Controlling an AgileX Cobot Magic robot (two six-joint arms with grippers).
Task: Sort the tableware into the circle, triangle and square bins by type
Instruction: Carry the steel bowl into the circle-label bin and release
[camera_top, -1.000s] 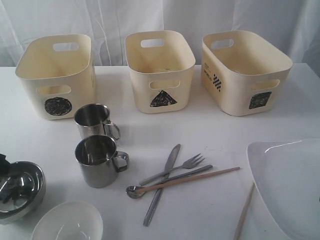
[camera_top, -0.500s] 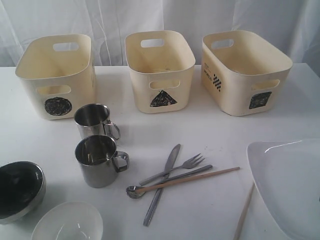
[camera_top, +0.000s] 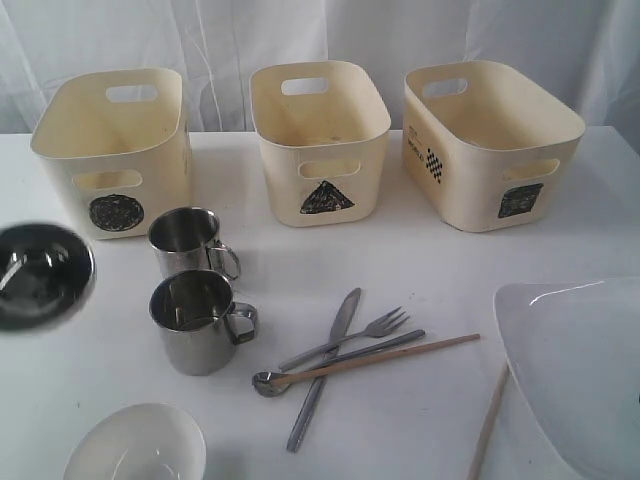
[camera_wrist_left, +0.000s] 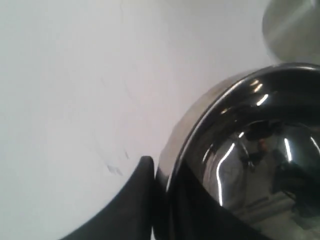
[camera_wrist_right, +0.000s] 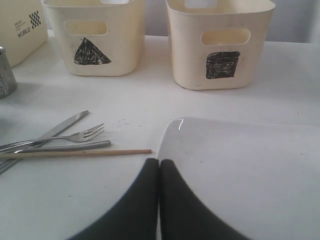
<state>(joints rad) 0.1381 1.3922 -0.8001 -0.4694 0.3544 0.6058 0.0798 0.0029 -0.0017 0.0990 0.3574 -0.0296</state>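
the left jaws pinch the rim of the steel bowl (camera_top: 45, 275), holding it tilted and clear of the table (camera_top: 420, 260), presumably to carry it to the circle bin (camera_top: 110, 150) close ahead, while the right jaws sit pressed together at a corner of the white plate (camera_wrist_right: 240, 170).

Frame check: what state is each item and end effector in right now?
Steel bowl: tilted, rim gripped by left end effector.
Right end effector: shut, empty.
Plate: lying flat.
Back mug, front mug: upright.
White bowl: upright, empty.
Circle bin, triangle bin, square bin: upright, nothing seen inside.
Knife, fork, spoon, chopstick: lying crossed.
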